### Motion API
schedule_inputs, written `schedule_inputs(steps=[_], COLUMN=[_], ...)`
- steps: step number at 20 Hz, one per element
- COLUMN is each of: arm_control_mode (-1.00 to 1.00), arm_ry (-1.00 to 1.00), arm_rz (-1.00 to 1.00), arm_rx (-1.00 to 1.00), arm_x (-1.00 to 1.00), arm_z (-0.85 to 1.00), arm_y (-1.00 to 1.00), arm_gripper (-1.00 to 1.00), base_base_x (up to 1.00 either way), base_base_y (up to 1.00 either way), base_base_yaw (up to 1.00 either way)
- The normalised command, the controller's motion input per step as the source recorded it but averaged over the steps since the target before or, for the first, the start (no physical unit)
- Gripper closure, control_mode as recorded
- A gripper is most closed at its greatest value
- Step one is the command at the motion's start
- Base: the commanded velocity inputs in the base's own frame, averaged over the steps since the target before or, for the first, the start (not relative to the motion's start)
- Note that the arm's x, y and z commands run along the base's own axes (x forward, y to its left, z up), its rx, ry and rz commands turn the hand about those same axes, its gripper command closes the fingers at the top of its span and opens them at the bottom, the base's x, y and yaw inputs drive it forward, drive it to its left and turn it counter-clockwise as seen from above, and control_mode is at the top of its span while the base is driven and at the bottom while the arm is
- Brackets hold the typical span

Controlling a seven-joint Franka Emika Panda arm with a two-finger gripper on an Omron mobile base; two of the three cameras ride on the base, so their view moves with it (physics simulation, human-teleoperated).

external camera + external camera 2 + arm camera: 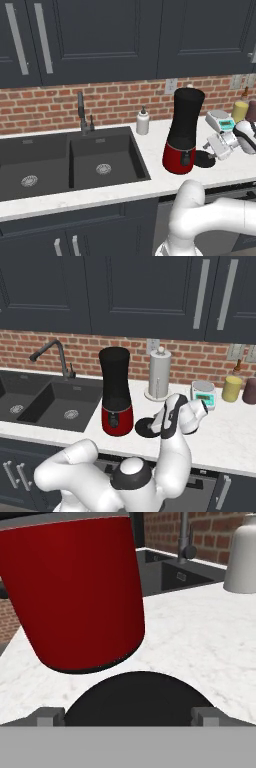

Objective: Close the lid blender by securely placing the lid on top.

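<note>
Blender [183, 131] upright on white marble counter [150, 175], right of the dark double sink [70, 160] — black tapered jar on top, glossy red base with small dark knob facing front. Jar mouth uncovered.

Lid [146, 427] flat on counter just beside blender base, on its right; flat black disc, not on the jar. In hand view, lid [136, 698] sits low in frame directly below the red base [80, 592], a thin strip of counter between them, so close but apparently apart.

Gripper [209, 152] low over counter at lid's right edge, pointed sideways toward blender. Jaws spread wide, nothing grasped — fingertips [49, 716] at either side of the disc in hand view, straddling its width. Contact w/ lid: cannot tell from these angles.

Also on counter: white soap bottle [143, 121] behind blender near sink corner, faucet [82, 112] at back of sink, paper towel holder [159, 376] against brick wall, small kitchen scale [204, 393] to its right, yellowish jar [232, 388] and darker jar [249, 390] at far right. Dark cabinets [100, 40] above, brick backsplash [45, 105] behind.
</note>
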Motion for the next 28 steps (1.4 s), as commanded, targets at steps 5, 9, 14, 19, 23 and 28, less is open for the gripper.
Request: schedule_inputs(steps=[5, 9, 14, 19, 23, 28], arm_control_mode=[-1.0, -1.0, -1.0, -1.0, -1.0, -1.0], arm_ry=[0.0, 0.0, 0.0, 0.0, 0.0, 0.0], arm_rz=[0.0, 0.0, 0.01, 0.0, 0.0, 0.0], arm_rx=[0.0, 0.0, 0.0, 0.0, 0.0, 0.0], arm_x=[0.05, 0.06, 0.04, 0.01, 0.0, 0.0], arm_z=[-0.32, -0.35, -0.18, -0.02, 0.0, 0.0], arm_y=[0.0, 0.0, 0.0, 0.01, 0.1, 0.19], arm_gripper=[-1.0, -1.0, -1.0, -1.0, -1.0, -1.0], base_base_x=[0.0, 0.0, 0.0, 0.0, 0.0, 0.0], base_base_y=[0.0, 0.0, 0.0, 0.0, 0.0, 0.0], base_base_yaw=[0.0, 0.0, 0.0, 0.0, 0.0, 0.0])
